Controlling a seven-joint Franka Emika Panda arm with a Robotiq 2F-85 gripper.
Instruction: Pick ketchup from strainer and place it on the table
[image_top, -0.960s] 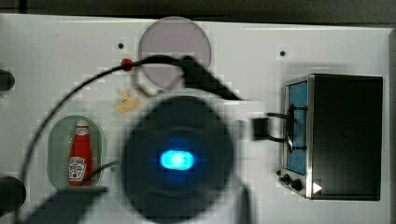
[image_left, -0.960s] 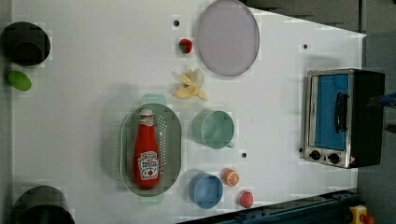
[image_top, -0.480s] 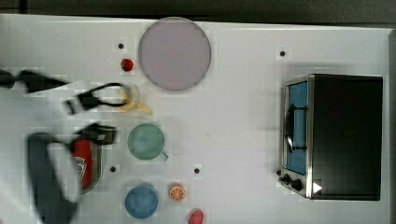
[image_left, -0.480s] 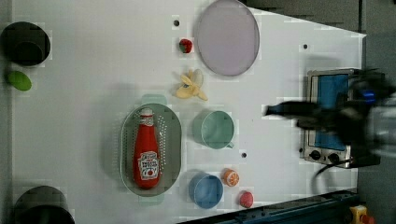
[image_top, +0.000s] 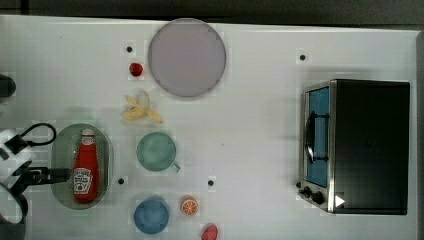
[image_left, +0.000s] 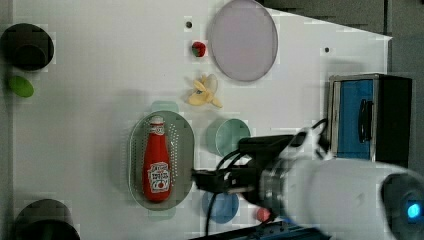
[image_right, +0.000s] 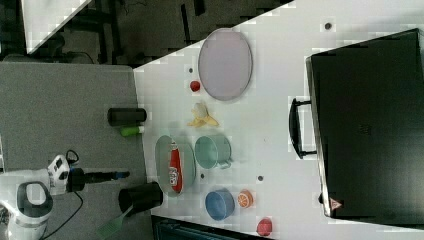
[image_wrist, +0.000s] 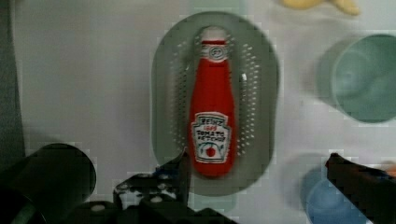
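Observation:
The red ketchup (image_top: 85, 167) bottle lies flat in the pale green strainer (image_top: 60, 145) on the white table (image_top: 250, 125), its white cap pointing toward the banana. In the wrist view the ketchup (image_wrist: 211, 121) lies lengthwise in the strainer (image_wrist: 261, 93). My gripper (image_wrist: 258, 158) hangs above the bottle's base end, open wide and holding nothing. One finger (image_wrist: 180, 168) is beside the label and the other is out by the blue cup. The gripper (image_left: 215, 180) shows at the strainer's (image_left: 180, 145) right rim in the left view, and at the strainer's left in the top view (image_top: 52, 175).
A green mug (image_top: 156, 151) stands right beside the strainer, with a blue cup (image_top: 151, 215), an orange half (image_top: 189, 205) and a red fruit (image_top: 210, 232) below it. A banana (image_top: 141, 110), strawberry (image_top: 135, 69), round plate (image_top: 186, 57) and toaster oven (image_top: 360, 145) lie farther off.
The arm has swept from the middle of the top view to its left edge by the strainer, and has come in from the left view's right. The ketchup has not moved.

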